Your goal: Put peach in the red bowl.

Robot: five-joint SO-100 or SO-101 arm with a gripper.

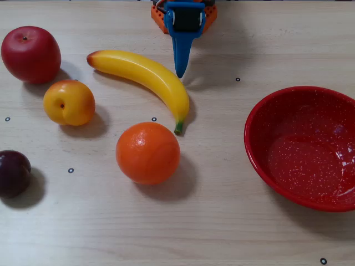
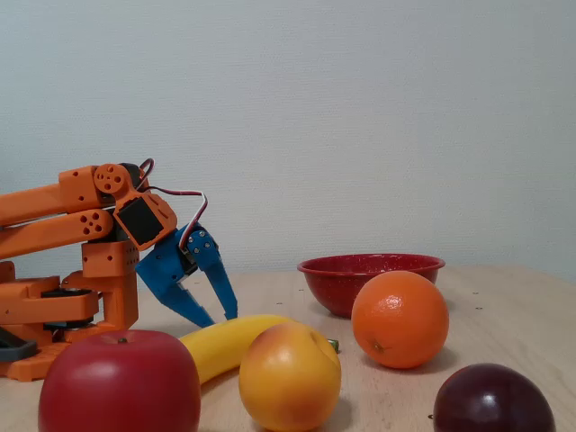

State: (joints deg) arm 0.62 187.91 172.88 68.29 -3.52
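Fixed views show the gripper (image 2: pixel 216 319) with fingers apart, empty; peach (image 1: pixel 69 102) far left of red bowl (image 1: pixel 302 105); no writing readable.
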